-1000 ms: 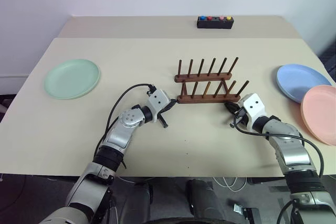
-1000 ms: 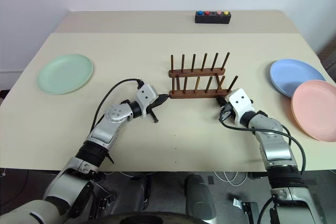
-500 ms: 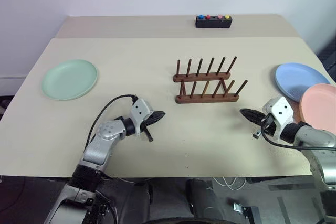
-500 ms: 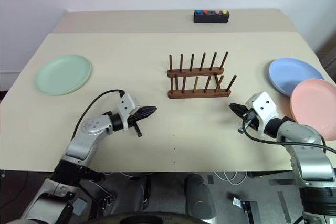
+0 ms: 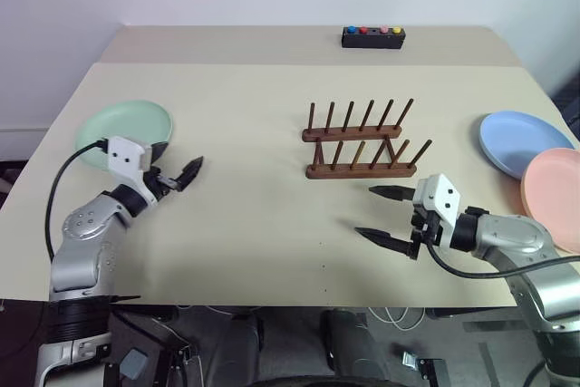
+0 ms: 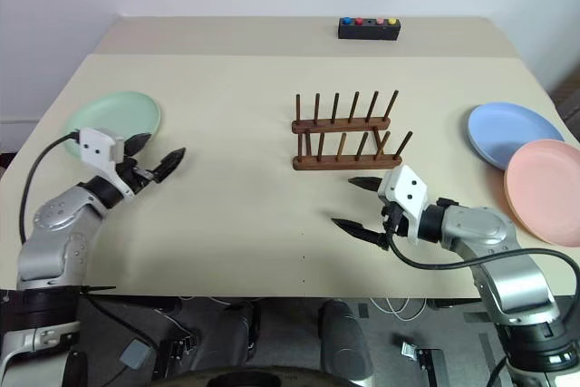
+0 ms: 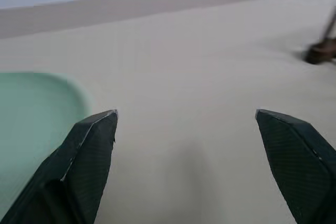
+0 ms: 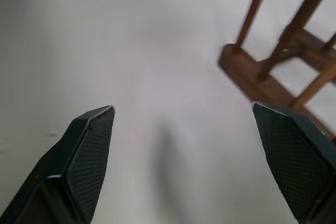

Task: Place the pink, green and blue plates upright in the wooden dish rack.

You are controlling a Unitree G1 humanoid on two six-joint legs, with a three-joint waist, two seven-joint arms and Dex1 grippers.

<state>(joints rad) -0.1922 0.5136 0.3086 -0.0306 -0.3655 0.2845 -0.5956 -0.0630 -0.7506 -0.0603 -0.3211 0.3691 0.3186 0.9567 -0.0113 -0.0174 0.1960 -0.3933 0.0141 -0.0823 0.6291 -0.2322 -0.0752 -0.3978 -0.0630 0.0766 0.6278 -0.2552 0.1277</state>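
Beige table point(image 5: 272, 124): wooden dish rack point(image 5: 358, 144) at centre, empty. Green plate point(image 5: 118, 129) flat beside left gripper point(image 5: 177, 172), jaws apart. Right gripper point(image 5: 385, 217) spread, empty, near rack. Blue plate point(image 5: 521, 138), pink plate point(image 5: 555, 192) far right. Likely next: grasp pink plate rim.

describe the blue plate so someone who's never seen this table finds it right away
Start at the wooden dish rack in the middle of the beige table and look toward the robot's right edge. Two plates lie flat there, overlapping. The blue plate is the farther one, partly under the pink plate; the only other plate, green, lies across the table.
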